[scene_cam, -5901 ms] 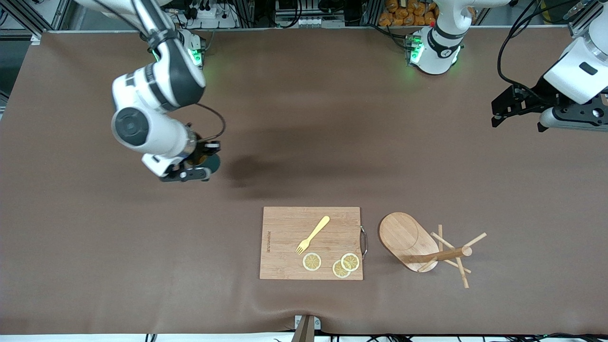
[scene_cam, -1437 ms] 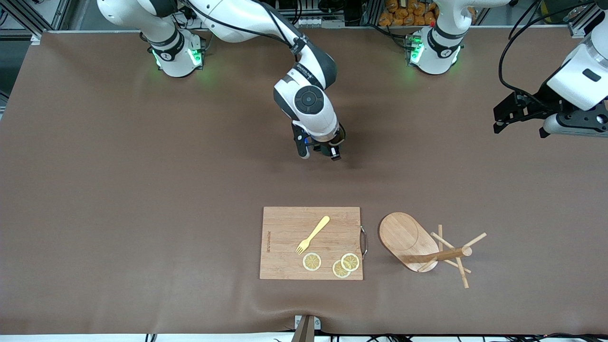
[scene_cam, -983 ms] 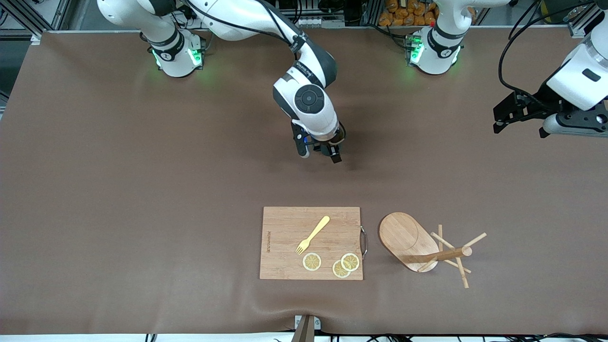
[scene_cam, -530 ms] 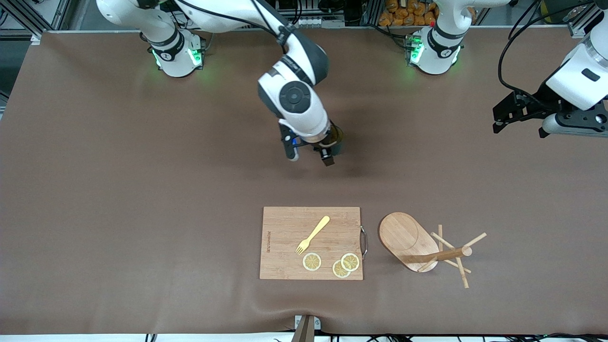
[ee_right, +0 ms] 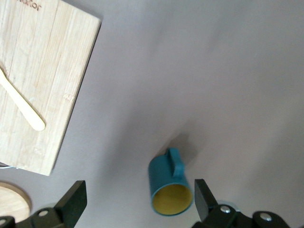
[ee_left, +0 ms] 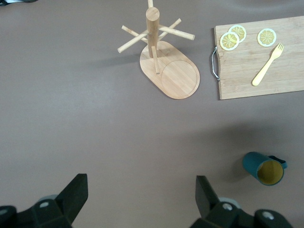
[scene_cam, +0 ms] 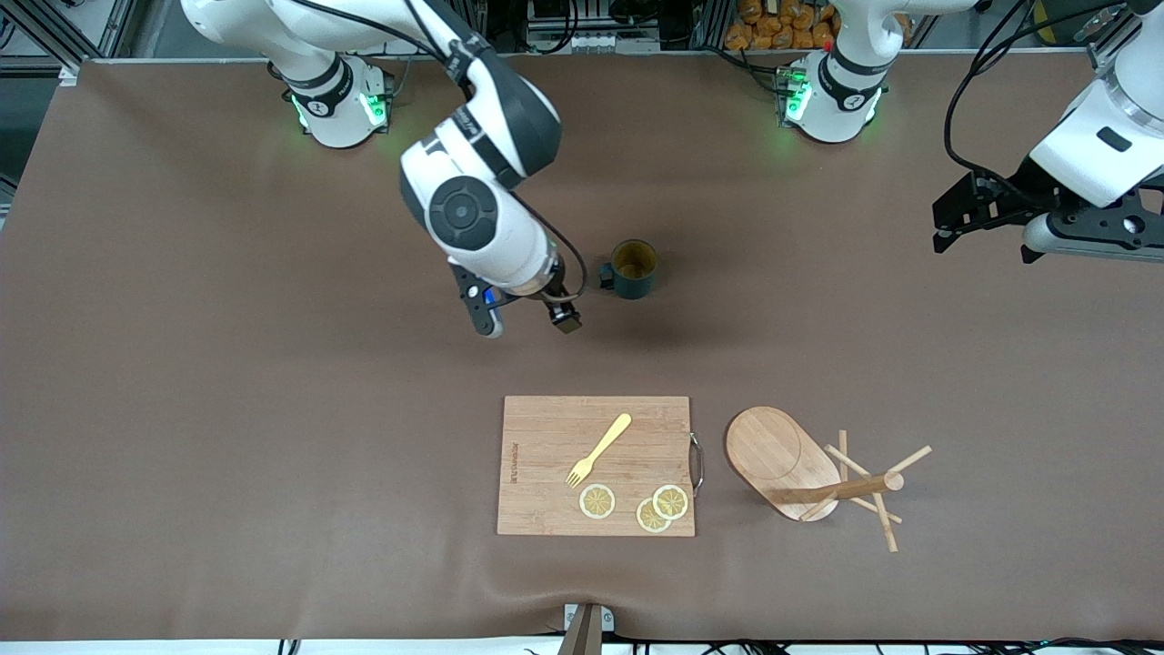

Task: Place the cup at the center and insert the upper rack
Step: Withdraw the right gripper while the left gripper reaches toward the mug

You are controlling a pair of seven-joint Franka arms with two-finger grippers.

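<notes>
Cup first: your small dark teal cylindrical mug (scene_cam: pixel 633 268) stands upright on the brown table mat (scene_cam: pixel 227 409), out near the middle, its yellowish inside open to the ceiling and its little handle turned toward the right arm's end. Nothing touches it, so judge the first half of the job done. Your right gripper (scene_cam: pixel 527 323) hangs just beside the mug, over bare mat, fingers spread wide and holding nothing; its wrist view shows the mug free between the two dark fingertips (ee_right: pixel 71 202).

Now look nearer the front camera: the light bamboo mug tree with its oval base (scene_cam: pixel 782 462) stands beside the rectangular bamboo cutting board (scene_cam: pixel 596 464), toward the left arm's end. That board carries a yellow fork (scene_cam: pixel 598 449) and three lemon slices (scene_cam: pixel 637 505). From the left wrist view the tree's post is upright with thin pegs crossing near its top. No hand is on it, so the rack half looks untouched.

Your left gripper (scene_cam: pixel 982 211) waits up over the left arm's end of the table, fingers wide apart, empty.
</notes>
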